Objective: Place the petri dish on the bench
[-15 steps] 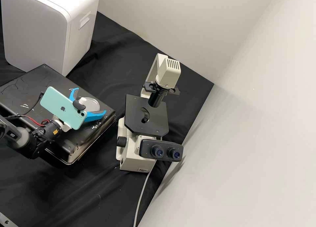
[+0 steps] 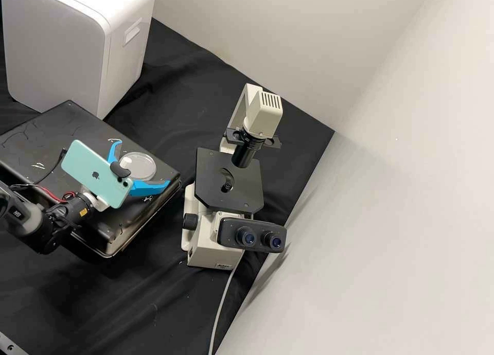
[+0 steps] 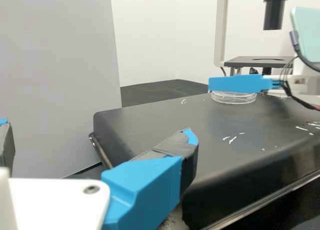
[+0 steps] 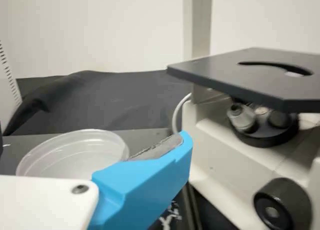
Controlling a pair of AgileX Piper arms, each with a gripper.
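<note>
Clear round plastic petri dish, shallow and see-through with a low rim, lying flat between the wide-spread jaws of the right gripper; contact with the bright blue fingers impossible to tell. Resting on the top of a flat black box rather than on the cloth, near the corner facing a beige microscope with a black stage. Mounted on that wrist, a mint-green phone. Left gripper low at the opposite end of the same box, jaws wide apart and gripping nothing. Just beside the box, the microscope; behind the box, a white rounded appliance. Beneath everything, the counter under crumpled black cloth.
</note>
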